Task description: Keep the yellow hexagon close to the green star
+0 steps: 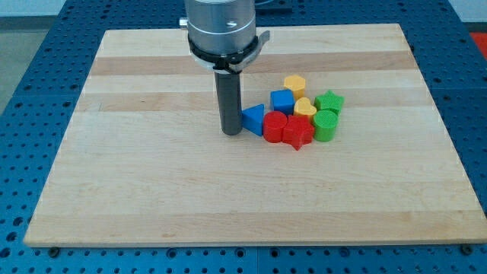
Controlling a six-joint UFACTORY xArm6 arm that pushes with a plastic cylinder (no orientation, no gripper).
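The yellow hexagon (pixel 294 83) sits at the top of a tight cluster of blocks right of the board's centre. The green star (pixel 329 101) lies just to its lower right, a small gap apart. My tip (pixel 231 132) stands at the cluster's left side, touching or nearly touching the blue triangle (pixel 253 118). The tip is well left of the hexagon and the star. A yellow heart (pixel 305 107) lies between the hexagon and the star, against the star's left side.
A blue cube (pixel 282 100) sits below-left of the hexagon. A red cylinder (pixel 275 126), a red star (pixel 297 132) and a green cylinder (pixel 325 125) form the cluster's lower row. The wooden board (pixel 152 167) rests on a blue perforated table.
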